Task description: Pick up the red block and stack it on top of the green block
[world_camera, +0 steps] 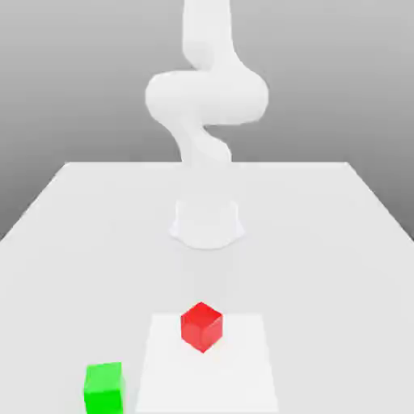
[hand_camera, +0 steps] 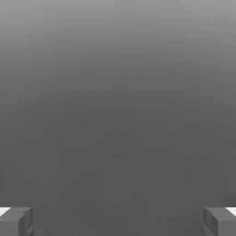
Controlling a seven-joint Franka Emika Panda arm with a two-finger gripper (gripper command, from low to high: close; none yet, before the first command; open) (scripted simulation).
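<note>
Gripper (hand_camera: pixel 118 221) jaws spread wide, nothing between, ready for grab. Red block (world_camera: pixel 201 326) mid table (world_camera: pixel 73 210), near front edge; green block (world_camera: pixel 104 387) apart, front-left in exterior view.

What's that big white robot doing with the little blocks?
Nothing is being held yet. The white robot arm stands at the back of the table. The red block and the green block sit apart near the front, untouched. The gripper is open, with nothing between its fingers.

Arm (world_camera: pixel 206 89) runs off frame top in exterior view. Green block (world_camera: pixel 104 388) bottom clipped at lower left. Fingertips (hand_camera: pixel 16 221) cut by lower corners.
</note>
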